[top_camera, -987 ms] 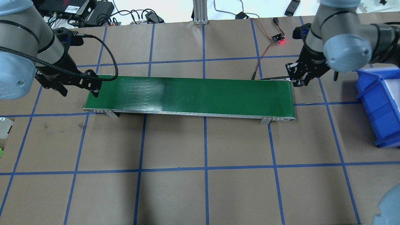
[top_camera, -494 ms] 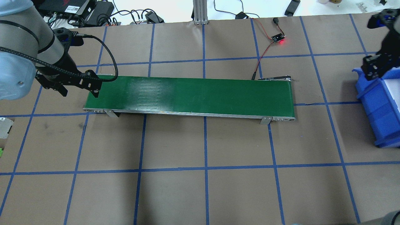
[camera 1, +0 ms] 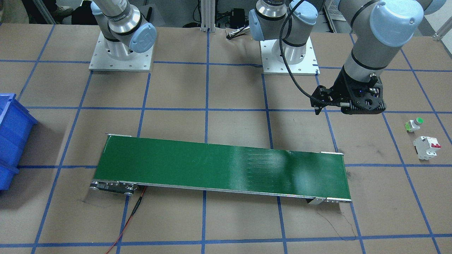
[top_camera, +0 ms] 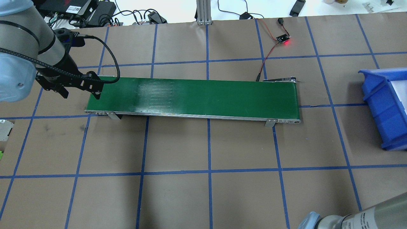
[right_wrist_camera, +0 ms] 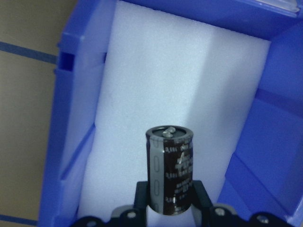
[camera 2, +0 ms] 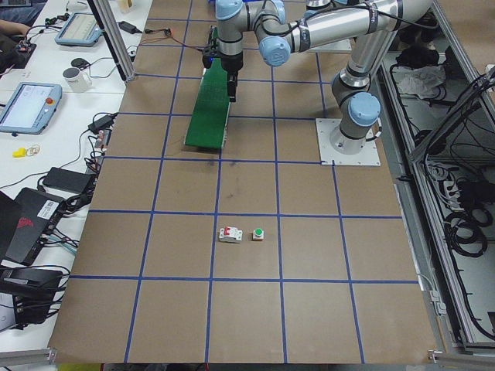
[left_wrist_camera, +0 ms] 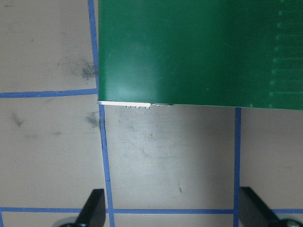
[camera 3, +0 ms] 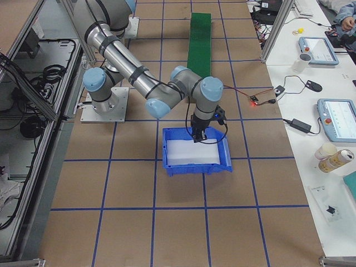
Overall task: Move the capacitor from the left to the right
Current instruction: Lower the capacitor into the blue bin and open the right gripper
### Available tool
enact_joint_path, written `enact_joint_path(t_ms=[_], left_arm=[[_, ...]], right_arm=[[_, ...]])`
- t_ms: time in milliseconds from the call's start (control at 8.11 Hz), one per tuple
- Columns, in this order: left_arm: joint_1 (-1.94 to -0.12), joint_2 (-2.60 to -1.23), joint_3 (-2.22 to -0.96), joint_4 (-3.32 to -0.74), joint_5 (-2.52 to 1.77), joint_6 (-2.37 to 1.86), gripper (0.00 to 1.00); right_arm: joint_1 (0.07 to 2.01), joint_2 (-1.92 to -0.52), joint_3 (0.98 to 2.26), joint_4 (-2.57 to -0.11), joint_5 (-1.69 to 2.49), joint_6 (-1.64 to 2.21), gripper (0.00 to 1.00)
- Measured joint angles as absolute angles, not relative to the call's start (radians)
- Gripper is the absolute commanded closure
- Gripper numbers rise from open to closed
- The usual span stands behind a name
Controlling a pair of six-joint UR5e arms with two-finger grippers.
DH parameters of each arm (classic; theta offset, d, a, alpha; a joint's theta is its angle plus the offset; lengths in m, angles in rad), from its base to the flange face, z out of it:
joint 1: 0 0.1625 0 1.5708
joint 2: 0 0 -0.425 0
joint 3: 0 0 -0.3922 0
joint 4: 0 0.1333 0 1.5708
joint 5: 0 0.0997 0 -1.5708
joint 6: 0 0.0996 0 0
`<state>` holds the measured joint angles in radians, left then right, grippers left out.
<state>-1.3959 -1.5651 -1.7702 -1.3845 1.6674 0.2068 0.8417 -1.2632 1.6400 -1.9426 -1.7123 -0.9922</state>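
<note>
The capacitor (right_wrist_camera: 171, 170) is a black cylinder with a grey stripe and two silver terminals at one end. My right gripper (right_wrist_camera: 170, 196) is shut on its other end and holds it on its side above the white foam floor of the blue bin (right_wrist_camera: 75, 142). From the right side view the right gripper (camera 3: 197, 133) hangs over the bin's (camera 3: 194, 168) back part. My left gripper (left_wrist_camera: 173, 213) is open and empty. It hovers over the table by the left end of the green conveyor belt (top_camera: 197, 95), also shown in the front view (camera 1: 363, 106).
A white circuit breaker with red switches (camera 1: 426, 147) and a green-capped push button (camera 1: 414, 124) lie on the table on the robot's left. A small sensor board with a red light (top_camera: 283, 39) and its wires sit behind the belt's right end.
My right arm has swung from the belt's right end out to the right and now holds the capacitor over the blue bin. The left arm has not moved.
</note>
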Motion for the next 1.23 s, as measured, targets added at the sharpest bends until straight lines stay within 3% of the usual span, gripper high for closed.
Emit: enact_joint_path(t_ms=[123, 494, 864, 1234], left_arm=[[-1.396, -1.565, -1.77, -1.384, 1.667, 0.207, 0.0], [-1.396, -1.563, -1.77, -1.385, 1.667, 0.207, 0.0], [-1.396, -1.563, -1.77, -1.385, 1.667, 0.207, 0.0], [-1.396, -1.563, -1.77, -1.385, 1.667, 0.206, 0.0]], right_arm=[[0.824, -1.234, 1.646, -1.977, -1.713, -1.021, 0.0], [0.813, -1.242, 1.65, -1.963, -1.701, -1.044, 0.0], [0.848, -1.391, 1.643, -1.793, -1.621, -1.006, 0.0], [1.032, -1.531, 1.608, -1.579, -1.592, -0.797, 0.0]])
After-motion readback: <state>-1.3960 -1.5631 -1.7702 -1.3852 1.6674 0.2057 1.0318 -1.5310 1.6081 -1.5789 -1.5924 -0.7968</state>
